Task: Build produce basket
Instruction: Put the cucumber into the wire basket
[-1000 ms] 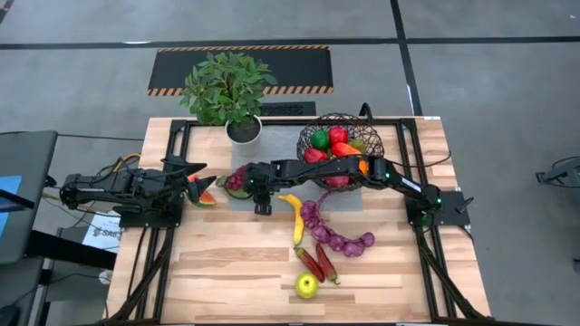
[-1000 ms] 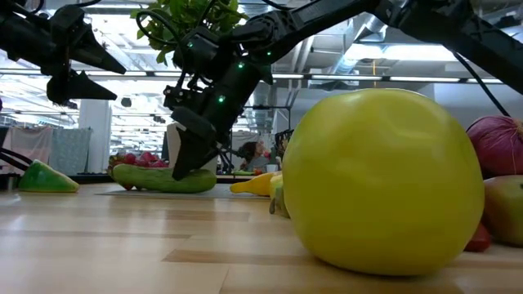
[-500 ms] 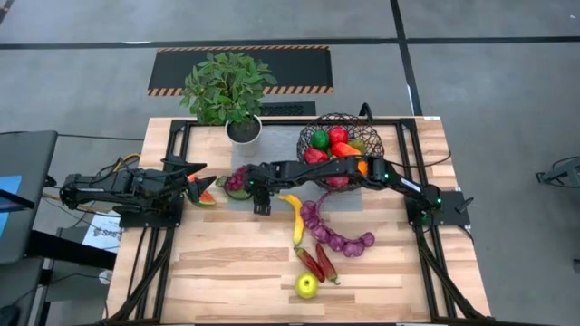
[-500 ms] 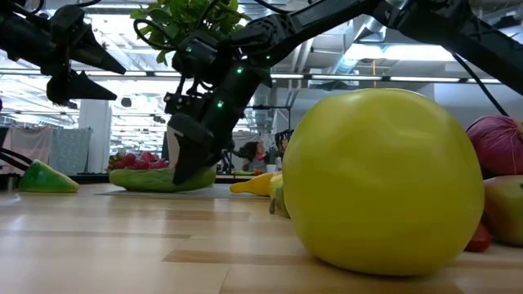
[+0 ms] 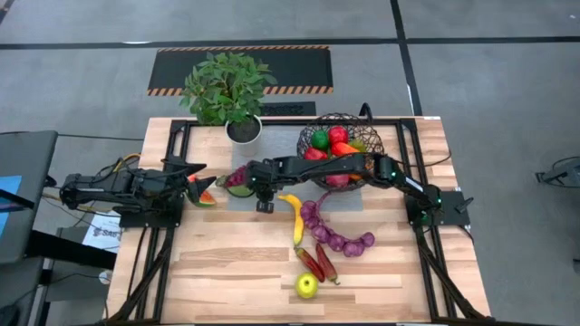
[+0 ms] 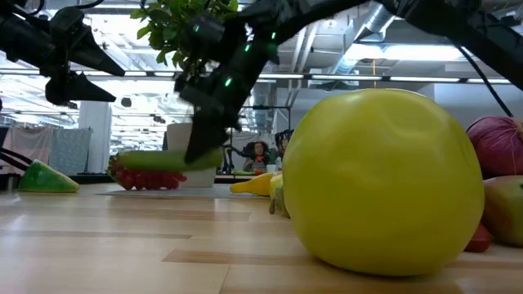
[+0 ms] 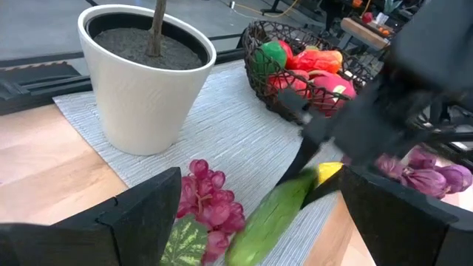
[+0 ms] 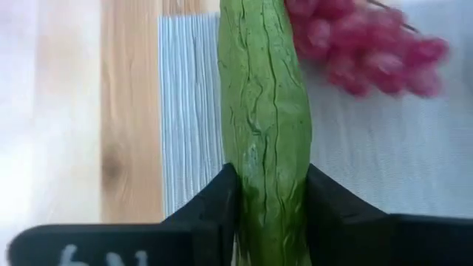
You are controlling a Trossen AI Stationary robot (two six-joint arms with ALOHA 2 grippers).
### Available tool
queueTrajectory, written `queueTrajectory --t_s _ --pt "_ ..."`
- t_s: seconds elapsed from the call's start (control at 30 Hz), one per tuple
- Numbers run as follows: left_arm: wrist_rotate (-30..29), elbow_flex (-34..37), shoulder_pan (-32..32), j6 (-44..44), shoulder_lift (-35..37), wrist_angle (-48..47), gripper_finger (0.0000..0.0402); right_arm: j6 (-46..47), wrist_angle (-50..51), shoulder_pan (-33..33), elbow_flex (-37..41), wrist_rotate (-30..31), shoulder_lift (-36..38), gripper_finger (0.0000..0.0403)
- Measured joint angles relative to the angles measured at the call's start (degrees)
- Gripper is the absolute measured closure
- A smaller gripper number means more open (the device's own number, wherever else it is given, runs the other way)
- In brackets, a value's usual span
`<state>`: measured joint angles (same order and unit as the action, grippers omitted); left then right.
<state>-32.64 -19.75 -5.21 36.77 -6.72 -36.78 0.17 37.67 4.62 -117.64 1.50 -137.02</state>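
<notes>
Clamped in my right gripper (image 8: 270,199) is the cucumber (image 8: 264,125), a long green piece with a wrinkled, veined skin, held lifted just above the grey mat (image 5: 272,195) beside a bunch of pink-red grapes (image 7: 211,203). Behind it the dark wire basket (image 5: 342,145) holds red and green produce (image 5: 326,140), near the white plant pot (image 7: 144,74). My left gripper (image 5: 195,178) waits at the table's left side, fingers spread wide.

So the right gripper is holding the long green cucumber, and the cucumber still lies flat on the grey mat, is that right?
Not quite: the right gripper does hold the long green cucumber, but the low view shows it lifted clear of the grey mat.
</notes>
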Motion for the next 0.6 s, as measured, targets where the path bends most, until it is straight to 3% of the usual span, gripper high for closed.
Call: queueTrajectory --t_s 0.17,0.33,0.6 --pt "0.0 0.0 0.0 0.2 0.0 0.1 0.0047 -0.5 6.2 0.0 0.0 0.1 5.5 0.0254" --pt "0.6 0.0 0.0 0.3 0.0 0.1 0.0047 -0.8 15.3 0.4 -0.1 0.6 13.1 0.0260" --pt "0.8 0.0 0.0 0.1 0.0 0.2 0.0047 2.0 32.7 1.7 0.3 11.6 23.0 0.0256"
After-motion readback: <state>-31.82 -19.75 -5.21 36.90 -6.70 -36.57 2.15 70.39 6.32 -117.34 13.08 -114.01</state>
